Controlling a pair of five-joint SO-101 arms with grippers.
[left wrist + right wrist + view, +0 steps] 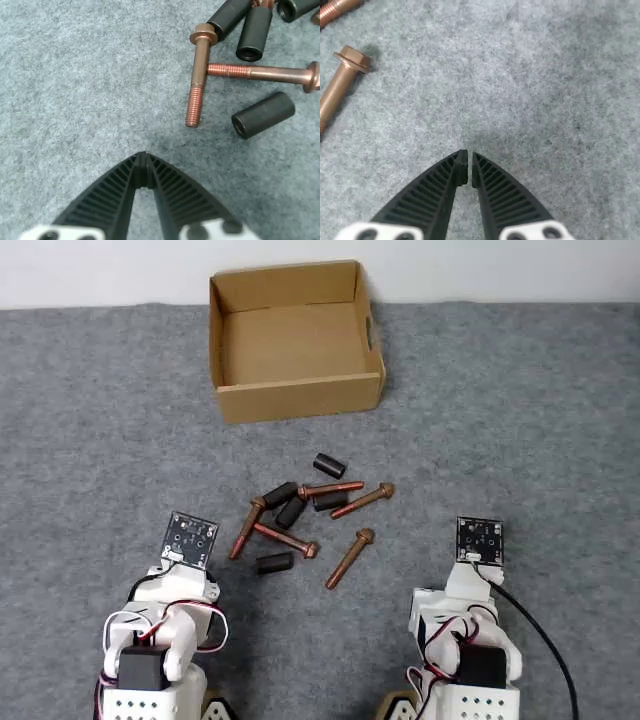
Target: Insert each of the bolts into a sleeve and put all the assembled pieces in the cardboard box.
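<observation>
Mat (90, 440): grey felt-like cover across the table, with a pale wall strip (100, 270) along the far edge.
Left claw (145, 159): pressed shut with tips meeting, nothing held; low over bare mat, short of the parts, seemingly parked in a rest pose.
Leftmost bolt (199, 75): copper, flat on the mat ahead of this claw and toward the table's middle; threaded end nearer the tips, near but not touching.
Loose sleeve (263, 114): black, on its side just beside that bolt's threaded end, a second bolt (260, 73) lying across between it and the rest.
Pile (300, 510): five bolts and five sleeves scattered between the two arms, some touching or crossing, none clearly joined; task judged not yet begun.
Box (300, 398): cardboard, open-topped, no pieces inside; beyond the pile at the far side, well apart from both claws, set there as the drop-off.
Right claw (469, 159): all but shut, a hairline slit between the tips, nothing held; over bare mat.
Rightmost bolt (342, 82): flat, off toward the table's middle from this claw, apart from it.
Layout: parts between the arms, probably so one claw can hold a sleeve while the other feeds a bolt; opening needed first.
</observation>
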